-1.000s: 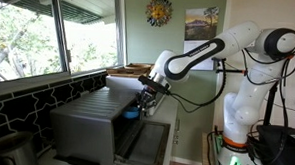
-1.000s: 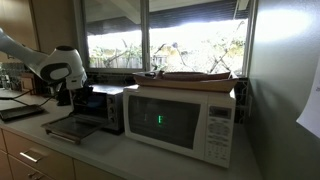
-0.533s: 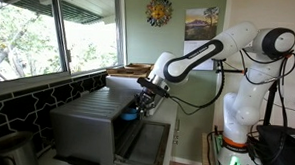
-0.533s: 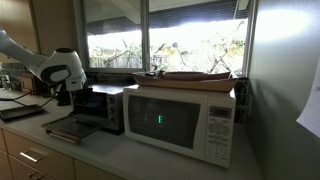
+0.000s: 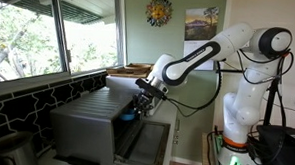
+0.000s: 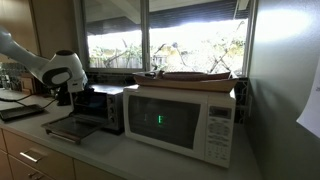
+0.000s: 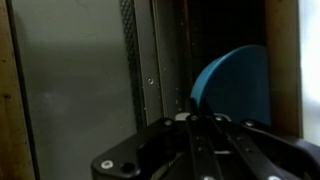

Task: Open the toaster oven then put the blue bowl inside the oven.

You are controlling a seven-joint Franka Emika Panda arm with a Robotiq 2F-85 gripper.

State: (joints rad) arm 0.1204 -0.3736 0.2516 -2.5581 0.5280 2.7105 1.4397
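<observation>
Insertion stage: gripper (image 5: 138, 105), fingers narrowed on the rim of the blue bowl (image 7: 236, 84), at the mouth of the toaster oven (image 5: 86, 125), above its lowered door (image 5: 147, 143). Release the bowl now, where it is.

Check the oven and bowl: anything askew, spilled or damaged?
Nothing stands out. The oven stands open, and the hand holds the blue bowl by its rim at the oven's mouth; no spill or damage shows.
</observation>
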